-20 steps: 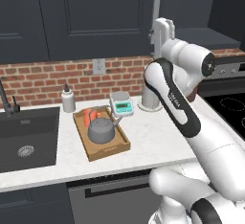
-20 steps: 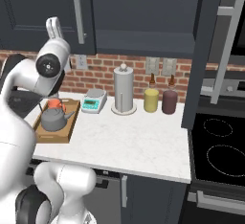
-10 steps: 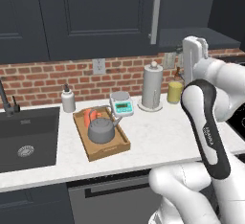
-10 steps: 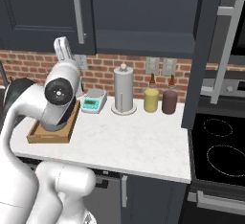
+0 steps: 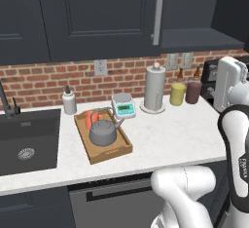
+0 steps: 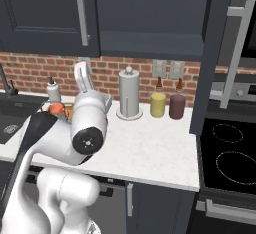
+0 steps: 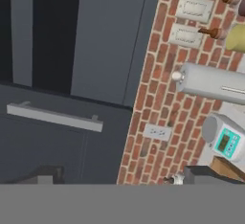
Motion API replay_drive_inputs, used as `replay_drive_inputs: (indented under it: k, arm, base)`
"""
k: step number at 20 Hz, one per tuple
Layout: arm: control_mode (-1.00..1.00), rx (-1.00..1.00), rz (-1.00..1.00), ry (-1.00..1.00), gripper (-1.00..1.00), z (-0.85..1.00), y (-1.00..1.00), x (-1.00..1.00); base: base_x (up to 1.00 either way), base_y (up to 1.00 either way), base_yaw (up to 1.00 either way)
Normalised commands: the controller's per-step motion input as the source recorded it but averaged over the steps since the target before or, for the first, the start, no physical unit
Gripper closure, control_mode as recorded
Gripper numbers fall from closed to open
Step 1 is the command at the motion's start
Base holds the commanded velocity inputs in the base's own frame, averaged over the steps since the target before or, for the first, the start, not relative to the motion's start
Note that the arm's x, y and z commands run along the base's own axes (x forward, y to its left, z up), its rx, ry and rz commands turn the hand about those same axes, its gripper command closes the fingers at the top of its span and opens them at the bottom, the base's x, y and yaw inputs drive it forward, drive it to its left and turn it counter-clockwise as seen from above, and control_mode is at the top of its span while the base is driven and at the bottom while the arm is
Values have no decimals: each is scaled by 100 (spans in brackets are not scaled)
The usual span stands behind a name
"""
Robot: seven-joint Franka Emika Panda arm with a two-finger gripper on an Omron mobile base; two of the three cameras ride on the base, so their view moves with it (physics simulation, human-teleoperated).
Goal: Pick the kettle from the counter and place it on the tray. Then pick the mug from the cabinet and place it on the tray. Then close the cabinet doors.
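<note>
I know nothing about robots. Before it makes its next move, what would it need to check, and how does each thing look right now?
1. Kettle on the tray: ok.
2. Mug on the tray, behind the kettle: ok.
3. Gripper open with nothing in it: ok.
4. Left cabinet door shut: ok.
5. Right cabinet door shut: not ok; it stands open, swung out over the counter.
6. Free path for the hand to the open door: cannot tell; the paper-towel holder and two jars stand below the cabinet, probably low enough to clear.
</note>
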Motion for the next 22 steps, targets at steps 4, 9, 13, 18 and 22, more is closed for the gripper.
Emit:
replay_drive_inputs:
  k: [4,9,13,18,22]
  arm:
    - [-100,0,0,-4,-100,0,-47,-5]
    - [-100,0,2,-7,-100,-34,-37,-21]
    - [-100,0,3,-12,-100,-62,-27,-26]
    - [-100,0,2,-20,-100,-63,-22,-27]
    - [-100,0,4,-16,-100,-21,-29,-5]
  base:
    - [0,0,0]
    - [0,0,0]
    - [0,0,0]
    - [0,0,0]
    - [0,0,0]
